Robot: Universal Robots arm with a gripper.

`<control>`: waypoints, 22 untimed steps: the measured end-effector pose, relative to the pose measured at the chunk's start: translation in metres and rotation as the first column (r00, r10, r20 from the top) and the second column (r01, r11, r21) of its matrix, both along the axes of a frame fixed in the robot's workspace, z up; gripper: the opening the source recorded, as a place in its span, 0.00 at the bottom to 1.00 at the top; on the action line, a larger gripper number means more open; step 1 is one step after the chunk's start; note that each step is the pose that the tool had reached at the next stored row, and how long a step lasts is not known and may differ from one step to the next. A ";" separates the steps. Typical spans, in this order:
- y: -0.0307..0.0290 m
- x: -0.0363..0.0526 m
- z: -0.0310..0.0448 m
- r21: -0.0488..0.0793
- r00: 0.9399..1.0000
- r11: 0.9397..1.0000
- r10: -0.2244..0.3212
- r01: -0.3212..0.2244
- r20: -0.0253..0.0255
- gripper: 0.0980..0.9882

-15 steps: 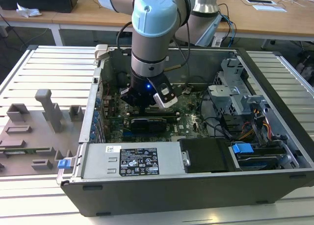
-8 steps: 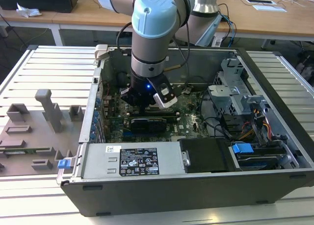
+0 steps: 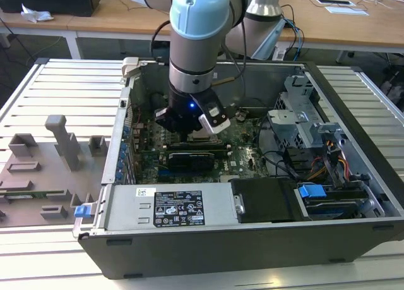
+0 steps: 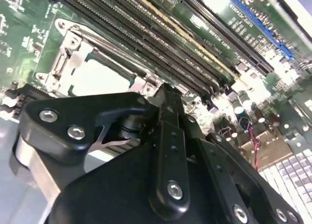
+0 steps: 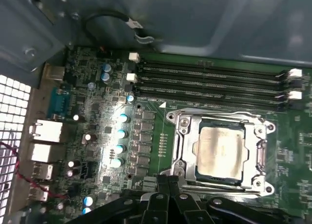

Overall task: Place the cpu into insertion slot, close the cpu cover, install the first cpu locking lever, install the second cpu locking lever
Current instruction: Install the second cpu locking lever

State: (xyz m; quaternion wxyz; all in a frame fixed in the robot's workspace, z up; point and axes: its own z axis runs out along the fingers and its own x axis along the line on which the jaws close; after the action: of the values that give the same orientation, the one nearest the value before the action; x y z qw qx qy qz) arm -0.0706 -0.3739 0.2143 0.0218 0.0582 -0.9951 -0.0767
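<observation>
The cpu (image 5: 219, 151) lies flat in the insertion slot (image 5: 202, 177) on the green motherboard, its pale metal top showing. The cpu cover (image 5: 181, 138), a metal frame with a square window, lies down around the chip. In the second wrist view the cpu (image 4: 100, 77) shows bright just beyond the black fingers (image 4: 165, 116). My gripper (image 5: 168, 182) hovers at the socket's near edge, its fingertips pressed together with nothing seen between them. In the exterior view the gripper (image 3: 189, 137) reaches down into the open computer case (image 3: 252, 246). The locking levers lie down along the socket frame.
Long black memory slots (image 5: 209, 82) run beside the socket. Capacitors (image 5: 119, 136) and rear ports (image 5: 44, 136) stand on its other side. In the case sit a power supply (image 3: 170, 208), a drive cage (image 3: 303, 122) and cables (image 3: 328, 163). Grey fixtures (image 3: 57, 145) stand at the exterior view's left.
</observation>
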 end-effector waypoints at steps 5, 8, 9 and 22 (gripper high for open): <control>0.0031 0.0238 -0.0038 0.000 1.000 1.000 0.000 0.000 -0.025 0.01; 0.0088 0.0374 -0.0053 -0.023 1.000 1.000 -0.001 0.000 -0.031 0.01; 0.0121 0.0390 -0.0054 -0.039 1.000 0.999 -0.001 0.000 -0.031 0.01; 0.0422 0.0426 0.0427 -0.131 1.000 0.991 -0.004 0.000 -0.030 0.01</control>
State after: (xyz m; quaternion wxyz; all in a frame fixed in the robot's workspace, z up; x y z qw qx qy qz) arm -0.0280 -0.3317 0.2570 0.0406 0.0545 -0.9976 -0.0122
